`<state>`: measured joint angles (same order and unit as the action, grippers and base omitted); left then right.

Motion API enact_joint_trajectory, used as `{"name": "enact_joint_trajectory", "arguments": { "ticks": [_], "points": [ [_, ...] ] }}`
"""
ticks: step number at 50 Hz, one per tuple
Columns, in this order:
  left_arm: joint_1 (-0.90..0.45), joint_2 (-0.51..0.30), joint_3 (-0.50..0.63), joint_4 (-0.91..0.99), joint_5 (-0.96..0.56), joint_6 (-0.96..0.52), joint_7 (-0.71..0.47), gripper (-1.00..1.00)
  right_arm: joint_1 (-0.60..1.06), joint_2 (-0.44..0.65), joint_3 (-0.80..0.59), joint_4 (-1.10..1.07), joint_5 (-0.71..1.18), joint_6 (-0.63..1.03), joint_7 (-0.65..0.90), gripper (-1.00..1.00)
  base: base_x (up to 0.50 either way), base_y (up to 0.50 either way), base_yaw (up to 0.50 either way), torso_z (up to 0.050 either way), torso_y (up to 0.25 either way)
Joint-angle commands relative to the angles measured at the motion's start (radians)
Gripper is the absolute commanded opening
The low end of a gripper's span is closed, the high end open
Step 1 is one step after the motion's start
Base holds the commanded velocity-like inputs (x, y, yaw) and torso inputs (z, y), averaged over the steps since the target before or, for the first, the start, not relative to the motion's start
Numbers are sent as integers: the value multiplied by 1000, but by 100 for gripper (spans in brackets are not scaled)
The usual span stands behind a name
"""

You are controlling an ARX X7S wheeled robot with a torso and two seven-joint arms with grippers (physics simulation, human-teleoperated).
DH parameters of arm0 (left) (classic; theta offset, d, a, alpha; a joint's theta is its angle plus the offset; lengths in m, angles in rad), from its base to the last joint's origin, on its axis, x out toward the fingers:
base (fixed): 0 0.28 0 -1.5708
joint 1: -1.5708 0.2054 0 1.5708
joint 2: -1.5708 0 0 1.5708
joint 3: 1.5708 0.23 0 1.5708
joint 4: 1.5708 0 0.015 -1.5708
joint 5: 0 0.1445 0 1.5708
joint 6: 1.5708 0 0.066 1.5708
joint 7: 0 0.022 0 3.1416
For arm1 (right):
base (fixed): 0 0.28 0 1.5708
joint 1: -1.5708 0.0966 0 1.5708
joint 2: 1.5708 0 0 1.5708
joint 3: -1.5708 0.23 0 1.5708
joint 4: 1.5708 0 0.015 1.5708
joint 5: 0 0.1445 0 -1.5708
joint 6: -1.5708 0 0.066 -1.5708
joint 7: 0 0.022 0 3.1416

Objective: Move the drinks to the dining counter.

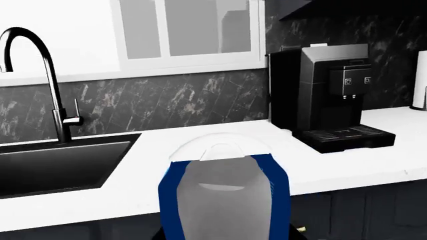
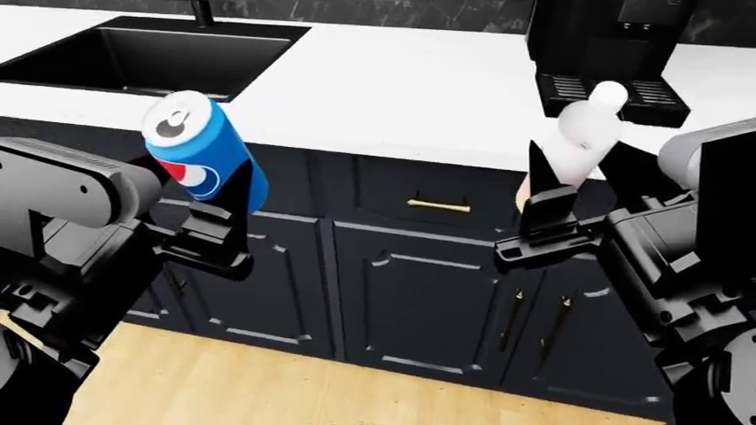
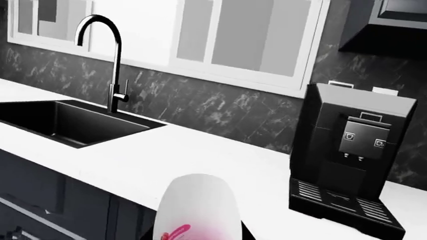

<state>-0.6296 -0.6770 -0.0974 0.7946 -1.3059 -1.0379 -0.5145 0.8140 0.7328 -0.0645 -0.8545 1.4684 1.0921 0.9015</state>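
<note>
You've got both hands full: your left gripper [image 2: 219, 232] is closed around the blue cola can with the red-white-blue logo [image 2: 204, 150], held off the worktop and leaning a little, and your right gripper [image 2: 555, 217] is clamped on the white bottle with the pink-to-yellow label [image 2: 582, 142], also clear of the surface. The dining counter isn't in any view, so a turn of the base probably lies ahead, and that's where it can go wrong. The can's grip sits low on its body with most of it standing above the fingers [image 2: 236, 208]; swing fast and it could tip or slide out. Same for the tall bottle. Watch the white worktop's [image 2: 390, 88] edge: both drinks hang just in front of it, over the dark panelled cabinets [image 2: 413, 266], and a forward nudge would knock them against it. The black coffee machine [image 2: 608, 53] stands right behind the bottle. The black sink [image 2: 142, 57] and curved black tap [image 3: 110, 60] stand well back from the can.
</note>
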Motion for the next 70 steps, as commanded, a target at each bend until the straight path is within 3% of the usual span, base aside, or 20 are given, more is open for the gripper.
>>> {"name": "enact_joint_trajectory", "arguments": {
  "ticks": [1, 70],
  "points": [
    [8, -5, -5, 2, -5, 12, -7, -100, -1, 7, 8, -9, -25, 3, 7, -100, 0, 0, 500, 0, 0],
    [13, -23, 19, 2, -8, 36, -11, -100, -17, 30, -38, -15, -37, -6, -12, -100, 0, 0, 500, 0, 1]
  ]
}}
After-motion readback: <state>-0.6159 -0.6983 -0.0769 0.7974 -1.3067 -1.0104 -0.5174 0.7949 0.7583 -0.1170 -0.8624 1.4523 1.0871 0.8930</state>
